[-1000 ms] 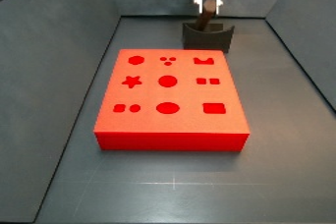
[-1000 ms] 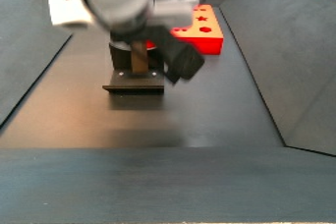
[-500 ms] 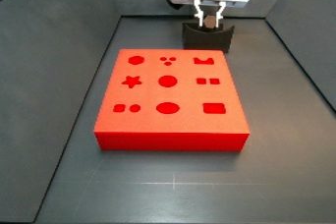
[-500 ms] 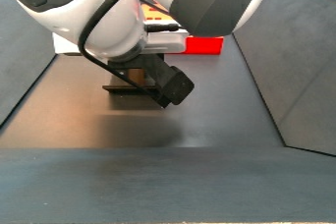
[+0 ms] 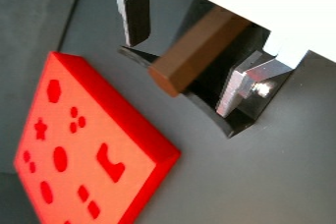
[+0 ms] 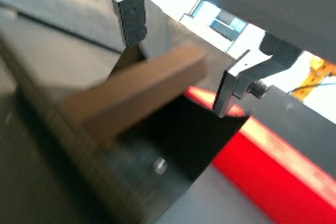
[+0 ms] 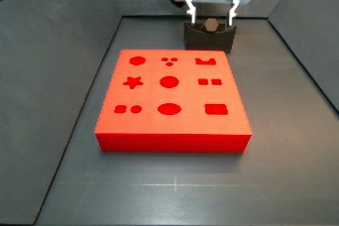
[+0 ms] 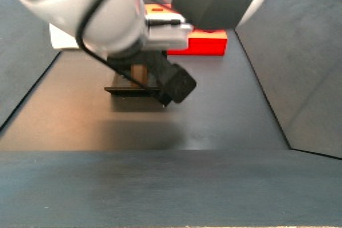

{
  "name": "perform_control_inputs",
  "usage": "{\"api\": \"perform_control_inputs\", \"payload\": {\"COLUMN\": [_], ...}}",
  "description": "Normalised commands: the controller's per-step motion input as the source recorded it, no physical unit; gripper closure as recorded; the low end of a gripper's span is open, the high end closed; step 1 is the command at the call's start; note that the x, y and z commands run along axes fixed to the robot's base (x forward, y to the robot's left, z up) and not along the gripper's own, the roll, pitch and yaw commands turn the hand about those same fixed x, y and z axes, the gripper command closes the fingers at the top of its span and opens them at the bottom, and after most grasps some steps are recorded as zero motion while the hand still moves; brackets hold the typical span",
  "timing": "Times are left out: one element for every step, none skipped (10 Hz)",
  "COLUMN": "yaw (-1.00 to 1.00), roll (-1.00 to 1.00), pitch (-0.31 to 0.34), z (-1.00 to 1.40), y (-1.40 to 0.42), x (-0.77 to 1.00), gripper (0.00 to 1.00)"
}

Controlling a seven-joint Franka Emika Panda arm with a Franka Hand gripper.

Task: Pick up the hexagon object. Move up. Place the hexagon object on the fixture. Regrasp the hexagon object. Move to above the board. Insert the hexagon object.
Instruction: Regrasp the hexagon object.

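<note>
Resting on the fixture point(image 5: 237, 120), the hexagon object point(image 5: 197, 53) is lying between the gripper's point(image 7: 212, 14) spread fingers point(image 6: 130, 17), neither pad touching it. Just beside, the board point(image 7: 172, 101) is sitting on the dark floor point(image 7: 185, 185).

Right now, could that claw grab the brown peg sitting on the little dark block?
Probably yes. The gripper hangs open right over the fixture, a finger on each side of the hexagon object, with neither touching it.
</note>
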Motion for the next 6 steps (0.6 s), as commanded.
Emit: {"api": "perform_control_inputs", "payload": {"yaw": [0.05, 0.04, 0.04, 0.03, 0.02, 0.01], "roll": [-0.07, -0.02, 0.00, 0.02, 0.04, 0.05], "pitch": [0.013, 0.023, 0.029, 0.048, 0.059, 0.074], "z": [1.00, 1.00, 1.00, 0.85, 0.66, 0.41], "y": [0.01, 0.00, 0.00, 0.00, 0.00, 0.00], "x": [-0.02, -0.03, -0.03, -0.04, -0.03, -0.03], "gripper": [0.00, 0.00, 0.00, 0.00, 0.00, 0.00]}}
